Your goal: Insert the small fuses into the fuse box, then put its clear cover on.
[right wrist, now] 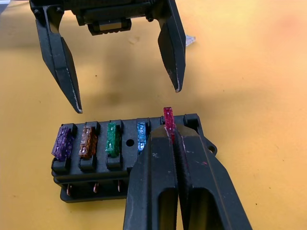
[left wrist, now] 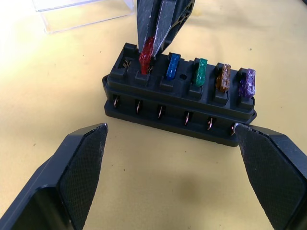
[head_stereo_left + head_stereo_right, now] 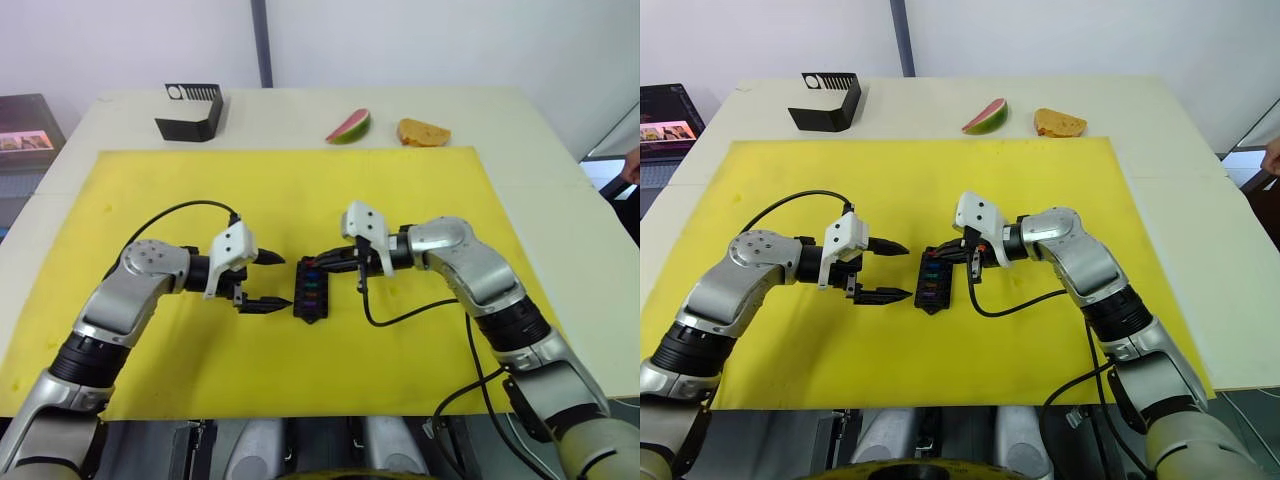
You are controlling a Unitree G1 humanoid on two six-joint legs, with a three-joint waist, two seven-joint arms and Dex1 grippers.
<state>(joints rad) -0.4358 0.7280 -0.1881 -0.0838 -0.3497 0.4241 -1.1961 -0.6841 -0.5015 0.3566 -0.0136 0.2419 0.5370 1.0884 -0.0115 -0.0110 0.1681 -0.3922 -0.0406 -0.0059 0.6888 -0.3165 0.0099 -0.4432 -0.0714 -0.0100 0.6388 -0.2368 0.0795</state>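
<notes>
The black fuse box (image 3: 311,296) lies mid-mat between my two grippers. Purple (image 1: 62,143), orange (image 1: 87,142), green (image 1: 112,139) and blue (image 1: 141,135) fuses stand in one row of its slots. My right gripper (image 1: 171,136) is shut on a red fuse (image 2: 146,50), upright with its lower end at the slot beside the blue one. The end slot (image 2: 125,62) past it is empty. My left gripper (image 3: 285,282) hangs open just left of the box, touching nothing. The clear cover (image 2: 81,12) lies on the mat beyond the box in the left wrist view.
A yellow mat (image 3: 200,190) covers the table. At the back stand a black bent bracket (image 3: 190,112), a watermelon slice (image 3: 348,127) and a piece of bread (image 3: 423,132). A person's hand (image 3: 630,165) shows at the far right edge.
</notes>
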